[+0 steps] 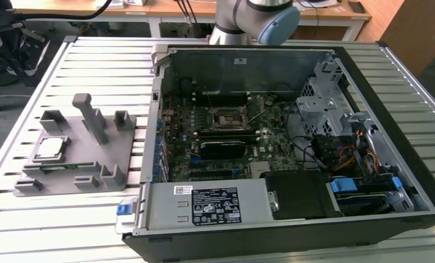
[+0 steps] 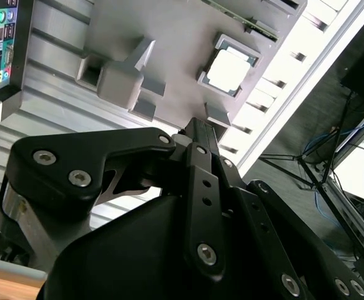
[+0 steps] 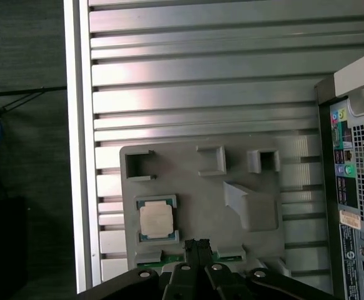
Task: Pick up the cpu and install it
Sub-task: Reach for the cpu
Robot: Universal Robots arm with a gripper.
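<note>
Claw (image 3: 197, 245), tips pressed together and empty, hangs over the edge of the grey fixture (image 3: 188, 175). The cpu (image 3: 156, 220) lies flat in its pocket there, near the tips but off to one side.

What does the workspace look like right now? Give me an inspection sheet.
Surface: slatted metal table, carrying the fixture and the case.
Job's things: cpu lies flat in the grey fixture, untouched; socket sits in the open computer case.
Clutter: nothing seen.
Grippers: pincer shut, holding nothing, clear of the fixture and apart from the cpu.
Cables: coloured wires inside the case.
Surroundings: wooden desk behind the table.
</note>
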